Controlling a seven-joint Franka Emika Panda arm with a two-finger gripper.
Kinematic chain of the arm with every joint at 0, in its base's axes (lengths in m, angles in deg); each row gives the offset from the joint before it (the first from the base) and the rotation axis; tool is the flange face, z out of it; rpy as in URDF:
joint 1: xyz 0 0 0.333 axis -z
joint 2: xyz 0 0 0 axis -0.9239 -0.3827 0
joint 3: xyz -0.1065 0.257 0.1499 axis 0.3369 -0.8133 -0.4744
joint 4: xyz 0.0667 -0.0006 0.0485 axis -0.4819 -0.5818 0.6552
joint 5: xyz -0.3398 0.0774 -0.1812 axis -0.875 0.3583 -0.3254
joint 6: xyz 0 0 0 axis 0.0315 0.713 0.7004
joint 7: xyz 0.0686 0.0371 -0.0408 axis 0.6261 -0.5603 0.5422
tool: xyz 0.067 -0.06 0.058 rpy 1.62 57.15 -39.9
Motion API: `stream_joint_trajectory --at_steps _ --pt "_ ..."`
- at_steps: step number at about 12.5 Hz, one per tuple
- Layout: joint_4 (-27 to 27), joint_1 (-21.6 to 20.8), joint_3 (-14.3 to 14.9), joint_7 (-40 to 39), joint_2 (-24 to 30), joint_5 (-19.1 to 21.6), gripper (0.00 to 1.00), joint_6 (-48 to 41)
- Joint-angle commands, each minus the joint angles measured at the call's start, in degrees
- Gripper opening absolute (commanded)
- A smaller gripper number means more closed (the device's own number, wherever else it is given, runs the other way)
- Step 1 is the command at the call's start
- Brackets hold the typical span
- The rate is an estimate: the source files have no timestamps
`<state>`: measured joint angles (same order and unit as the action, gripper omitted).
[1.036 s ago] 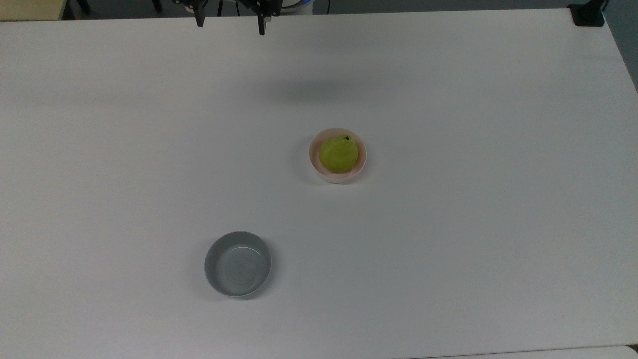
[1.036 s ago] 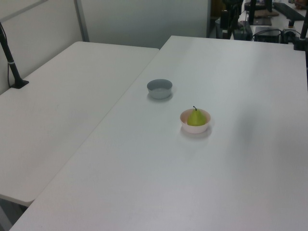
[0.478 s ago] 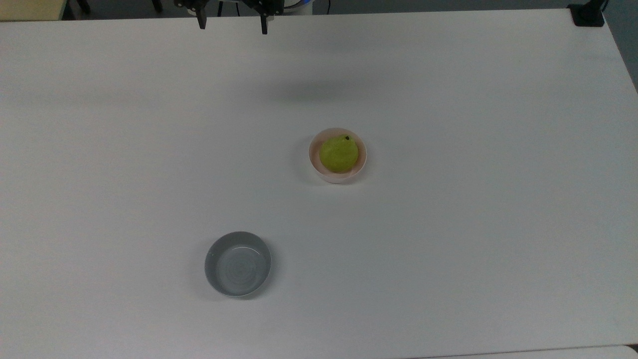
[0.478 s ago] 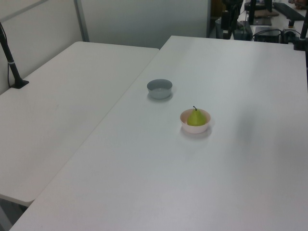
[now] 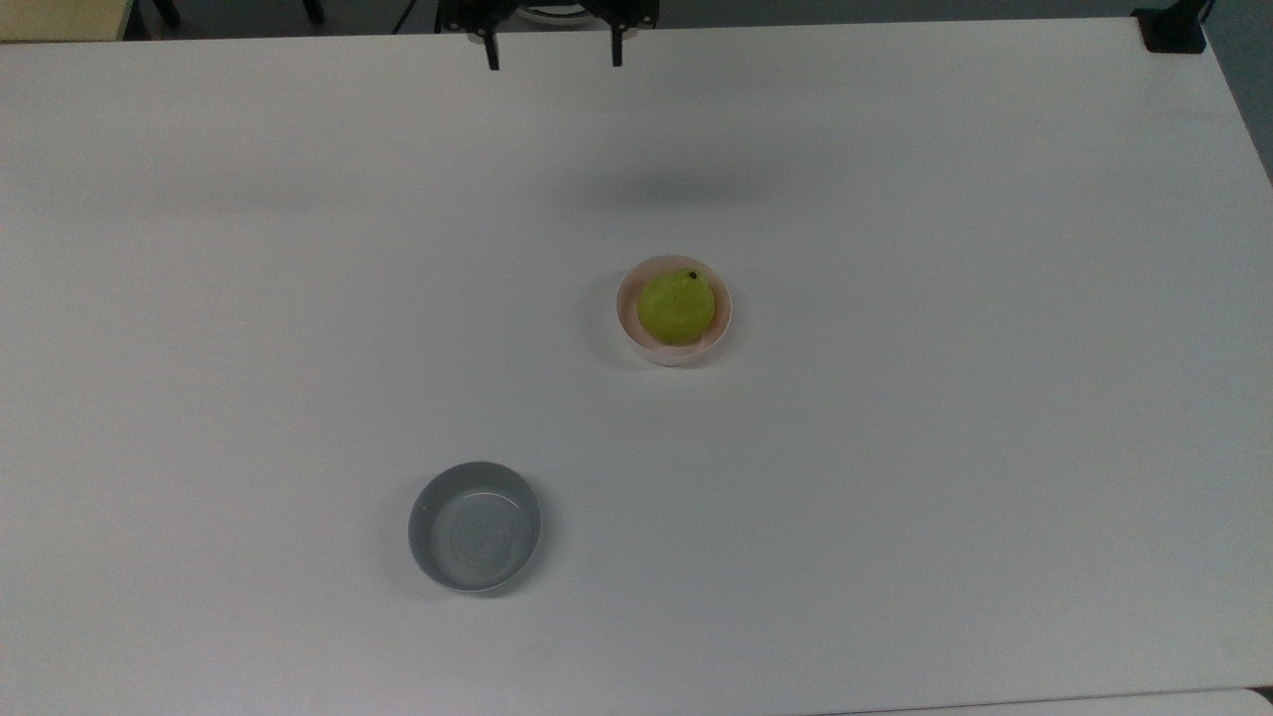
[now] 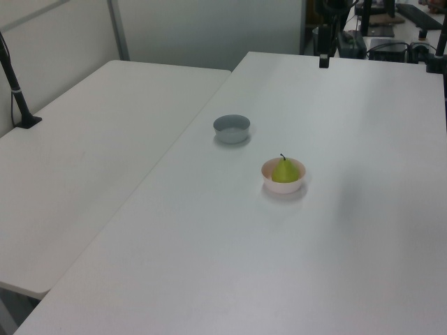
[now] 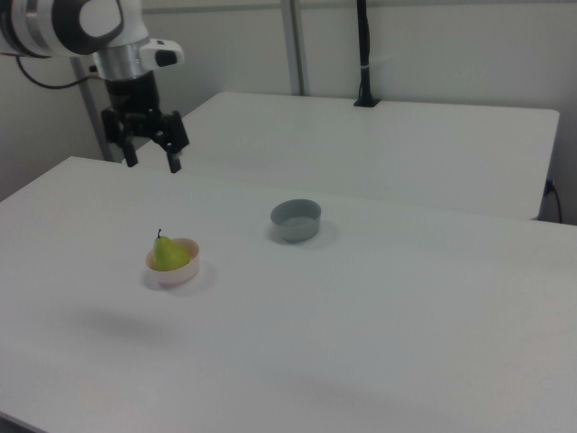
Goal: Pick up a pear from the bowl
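Grey bowl (image 5: pixel 474 526) upright on white table (image 5: pixel 895 447), seemingly empty.

The top view's upper edge cuts off the gripper (image 5: pixel 552 55)

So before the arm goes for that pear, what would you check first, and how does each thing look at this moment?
1. Pear sits in the pink bowl, stem up: ok.
2. Gripper fingers spread apart, holding nothing: ok.
3. Gripper lined up over the pear: not ok. In the top view it hangs at the table's far edge, well away from the bowl.
4. Path from gripper to pear free of things: ok, bare tabletop between them.
5. Grey bowl out of the way: ok, it stands apart from the pink bowl on the side away from the gripper.
6. Finger gap wide enough for the pear: ok.
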<state>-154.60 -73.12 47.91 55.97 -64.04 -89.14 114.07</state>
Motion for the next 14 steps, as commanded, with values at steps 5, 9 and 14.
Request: stream_joint_trajectory --at_steps 5,9,14 --pt "-2.3 -7.7 0.1 -0.2 -5.1 0.5 1.00 8.8" --pt "-6.5 -7.7 -0.5 -0.3 -7.6 -0.1 1.00 15.6" --pt "-7.9 -8.9 -0.4 -0.3 -13.1 -1.5 1.00 20.4"
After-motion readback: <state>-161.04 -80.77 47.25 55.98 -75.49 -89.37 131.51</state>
